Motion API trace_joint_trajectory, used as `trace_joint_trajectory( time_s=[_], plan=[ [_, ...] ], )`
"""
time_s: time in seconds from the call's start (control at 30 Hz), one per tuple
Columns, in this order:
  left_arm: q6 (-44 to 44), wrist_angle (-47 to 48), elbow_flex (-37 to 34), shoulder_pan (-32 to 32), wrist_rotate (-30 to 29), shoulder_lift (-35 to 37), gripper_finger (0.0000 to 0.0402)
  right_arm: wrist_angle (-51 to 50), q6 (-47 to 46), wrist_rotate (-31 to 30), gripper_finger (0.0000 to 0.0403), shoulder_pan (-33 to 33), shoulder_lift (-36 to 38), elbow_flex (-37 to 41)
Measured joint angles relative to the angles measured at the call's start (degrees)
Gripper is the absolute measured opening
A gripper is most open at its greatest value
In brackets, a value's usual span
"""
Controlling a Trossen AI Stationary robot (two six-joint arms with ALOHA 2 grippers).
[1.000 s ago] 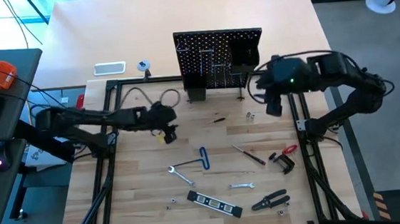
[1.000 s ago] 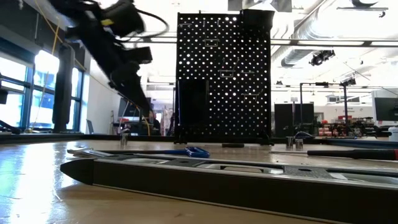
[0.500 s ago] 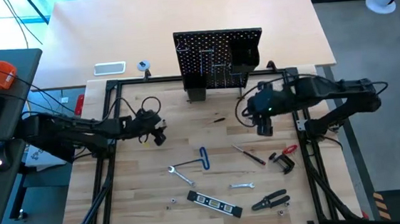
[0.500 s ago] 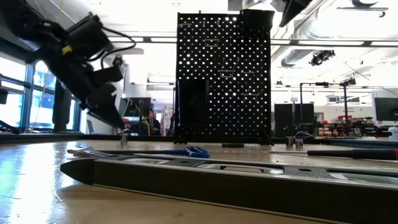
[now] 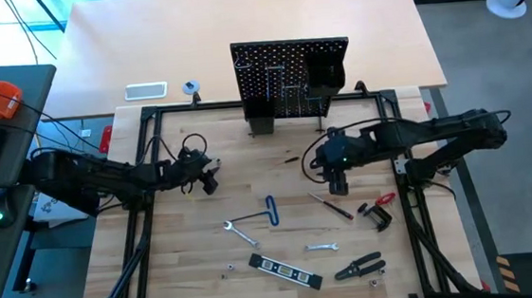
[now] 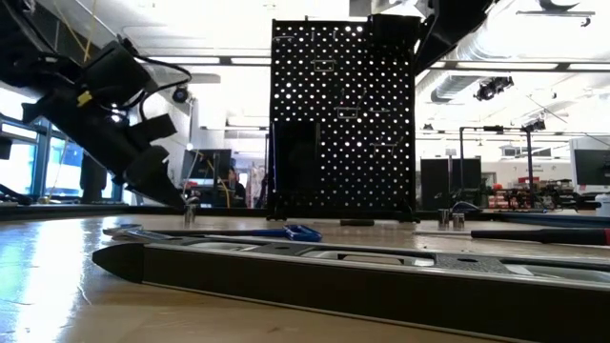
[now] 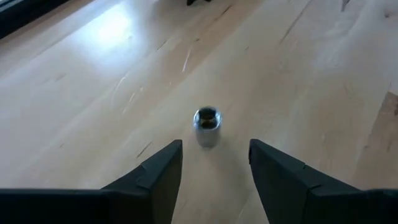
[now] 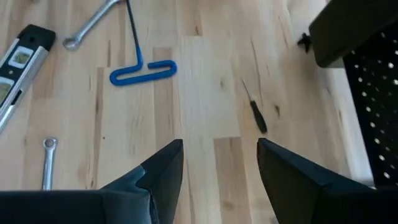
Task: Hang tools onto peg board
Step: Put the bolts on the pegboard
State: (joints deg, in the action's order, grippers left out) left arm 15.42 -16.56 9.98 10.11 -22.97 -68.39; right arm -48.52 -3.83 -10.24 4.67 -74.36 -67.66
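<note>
Left gripper lowered toward small socket, fingers apart, no legible writing

You're getting even, bright overhead light across the worktop. Windows are glaring at the low view's left, turning the peg board into a silhouette. The black level is blurring up close, and a soft sheen is washing the left wrist's wood.

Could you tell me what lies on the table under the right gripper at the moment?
Under the open right gripper the wood is bare. Just ahead lies a small black screwdriver, and farther off the blue bent key. Whatever the fingers cover stays hidden.
</note>
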Motion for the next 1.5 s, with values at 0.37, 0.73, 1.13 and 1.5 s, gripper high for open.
trace_joint_trajectory(
  time_s=[0.37, 0.73, 1.13, 1.5],
  plan=[
    [0.16, -13.3, 0.13, 0.02, -1.7, -14.23, 0.016, 6.19, 0.17, 1.88, 0.0199, 0.0, 0.01, 2.93],
    [-0.55, -21.58, 0.26, 0.42, -3.27, -20.72, 0.0085, 7.7, -0.25, 1.86, 0.0199, 0.0, 0.01, 2.93],
    [-6.69, -26.94, 1.21, 0.52, 3.57, -20.51, 0.0044, 7.76, 2.88, 0.89, 0.0199, 0.78, 0.01, 2.93],
    [-4.48, -26.15, 7.86, 0.5, 27.99, -17.31, 0.0044, 18.39, 17.81, -1.4, 0.0199, 7.72, -0.07, 2.93]
  ],
)
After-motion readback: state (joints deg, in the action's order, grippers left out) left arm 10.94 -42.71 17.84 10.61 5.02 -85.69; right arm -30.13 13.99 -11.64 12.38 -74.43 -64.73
